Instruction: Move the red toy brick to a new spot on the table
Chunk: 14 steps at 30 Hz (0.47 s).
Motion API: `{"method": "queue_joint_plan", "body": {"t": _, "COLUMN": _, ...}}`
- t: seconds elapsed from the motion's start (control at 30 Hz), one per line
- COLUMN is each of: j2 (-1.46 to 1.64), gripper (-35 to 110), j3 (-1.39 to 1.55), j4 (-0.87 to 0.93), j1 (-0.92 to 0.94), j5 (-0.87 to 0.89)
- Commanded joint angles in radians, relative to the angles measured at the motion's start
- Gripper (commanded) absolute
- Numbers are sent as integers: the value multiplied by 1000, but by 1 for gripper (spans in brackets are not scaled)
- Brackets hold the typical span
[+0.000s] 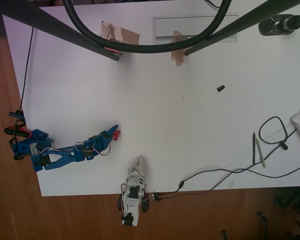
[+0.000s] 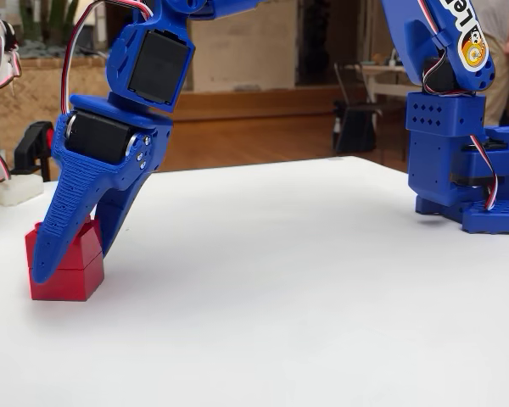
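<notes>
Pincer point(image 2: 68, 259) of the blue arm reaches down to the worktop point(image 2: 305, 288) at the left of the fixed view, its two fingers set around the red brick point(image 2: 64, 271). One finger crosses the brick's front face and the other sits behind its right side. They are opening around it, though I cannot tell whether they still touch it. The brick rests flat on the white surface, tip of the front finger almost at the worktop. To the right, well apart, stands the arm's blue base point(image 2: 467, 170).

Seen from overhead, the base is clamped at the worktop's left edge and the arm stretches rightward, ending at the pincer point(image 1: 113, 133) with the brick point(image 1: 117, 134) a red speck at its tip. Further right lie a small black piece point(image 1: 220, 88), then cables and pens.

Judged from this, the step in hand is the release. Next calls for drawing the open pincer away, leaving the brick on the worktop
</notes>
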Motion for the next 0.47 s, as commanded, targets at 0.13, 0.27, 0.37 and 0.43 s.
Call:
{"method": "queue_joint_plan", "body": {"t": 0.13, "j2": 364, "gripper": 35, "j3": 66, "j4": -51, "j1": 15, "j5": -37}}
{"method": "queue_joint_plan", "body": {"t": 0.27, "j2": 607, "gripper": 35, "j3": 342, "j4": -109, "j1": 61, "j5": -98}}
{"method": "queue_joint_plan", "body": {"t": 0.37, "j2": 884, "gripper": 32, "j3": 701, "j4": -178, "j1": 103, "j5": -213}}
{"method": "queue_joint_plan", "body": {"t": 0.43, "j2": 1103, "gripper": 25, "j3": 974, "j4": -201, "j1": 132, "j5": -327}}
